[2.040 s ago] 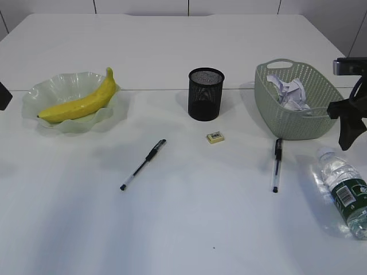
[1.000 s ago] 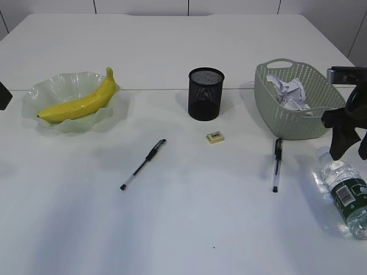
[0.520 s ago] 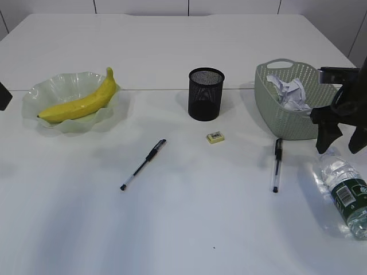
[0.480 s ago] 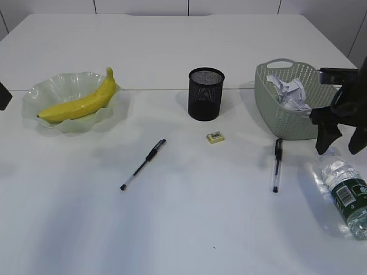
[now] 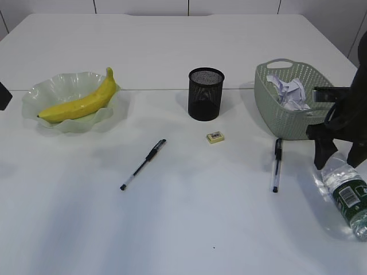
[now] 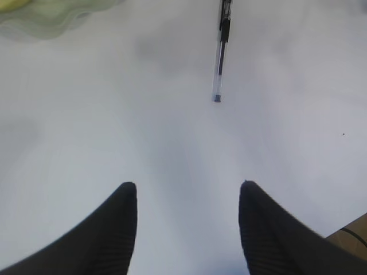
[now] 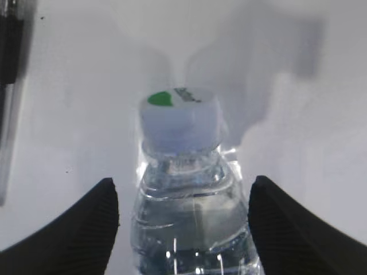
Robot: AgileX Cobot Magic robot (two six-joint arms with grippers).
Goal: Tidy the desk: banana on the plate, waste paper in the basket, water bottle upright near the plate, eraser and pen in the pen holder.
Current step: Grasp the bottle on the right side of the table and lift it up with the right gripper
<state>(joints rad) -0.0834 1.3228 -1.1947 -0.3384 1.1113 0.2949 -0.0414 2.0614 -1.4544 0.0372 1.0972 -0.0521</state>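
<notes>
The water bottle (image 5: 347, 195) lies on its side at the right, white cap (image 7: 179, 117) toward the basket. My right gripper (image 5: 338, 163) hangs low over its neck, open, one finger (image 7: 94, 223) on each side of the clear shoulder (image 7: 189, 229) without touching it. The banana (image 5: 80, 103) lies on the pale green plate (image 5: 40, 89). Crumpled paper (image 5: 289, 91) sits in the basket (image 5: 287, 117). The eraser (image 5: 215, 137) lies in front of the black mesh pen holder (image 5: 206, 94). Two pens (image 5: 143, 164) (image 5: 277, 165) rest on the table. My left gripper (image 6: 187, 185) is open and empty above bare table.
The left wrist view shows the left pen (image 6: 221, 57) ahead and the plate's rim (image 6: 51, 17) at top left. The right pen (image 7: 8, 86) lies just left of the bottle's cap. The basket wall stands close behind the right gripper.
The right gripper has come down and to the left from beside the basket to over the bottle's neck, and its jaws have widened. The left arm and all objects are still.
</notes>
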